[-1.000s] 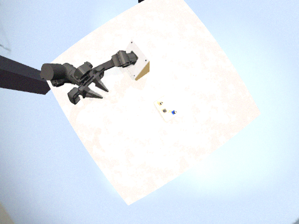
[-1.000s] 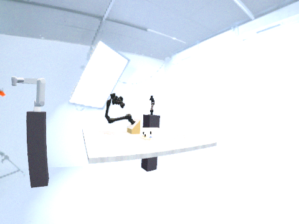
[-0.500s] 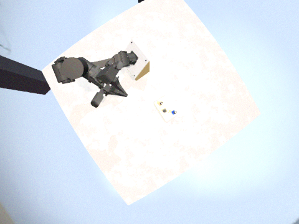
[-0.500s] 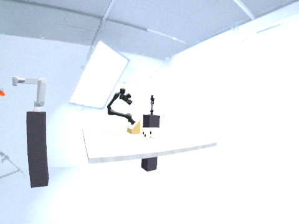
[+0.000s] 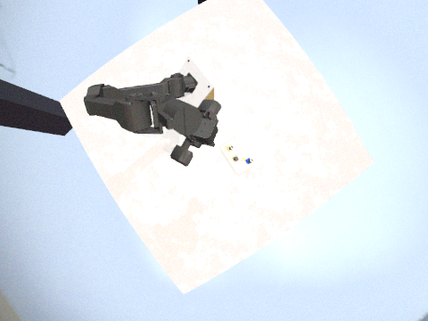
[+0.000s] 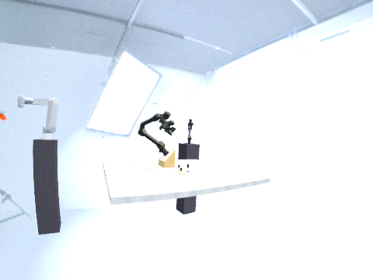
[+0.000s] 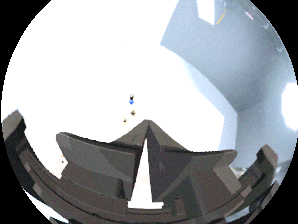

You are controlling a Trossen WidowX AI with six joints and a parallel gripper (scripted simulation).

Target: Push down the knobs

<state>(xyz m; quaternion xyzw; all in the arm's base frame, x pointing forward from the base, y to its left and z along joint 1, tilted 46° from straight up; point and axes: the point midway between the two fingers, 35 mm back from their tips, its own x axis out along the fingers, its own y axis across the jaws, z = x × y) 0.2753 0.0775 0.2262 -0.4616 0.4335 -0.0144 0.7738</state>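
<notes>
The pale circuit board [image 5: 241,168] [image 6: 180,173] stands on the table, with three small parts on it. One part is blue [image 5: 249,160] [image 7: 131,102] with a dark top. A dark grey part [image 5: 235,159] [image 7: 133,113] is in the middle. A small yellowish and dark part [image 5: 230,148] [image 7: 125,120] is at the other end. How far each knob sits down on its shaft is too small to tell. My gripper [image 7: 147,122] is shut and empty, its tips together. In the exterior view it hangs well above the table, clear of the board.
The table [image 5: 285,111] [image 6: 136,187] carries my arm's wedge-shaped base [image 6: 167,160], near the board. A white arm on a dark pillar [image 6: 47,187] stands off to the left in the exterior view. Another dark arm on a dark pedestal [image 6: 189,152] stands behind the table.
</notes>
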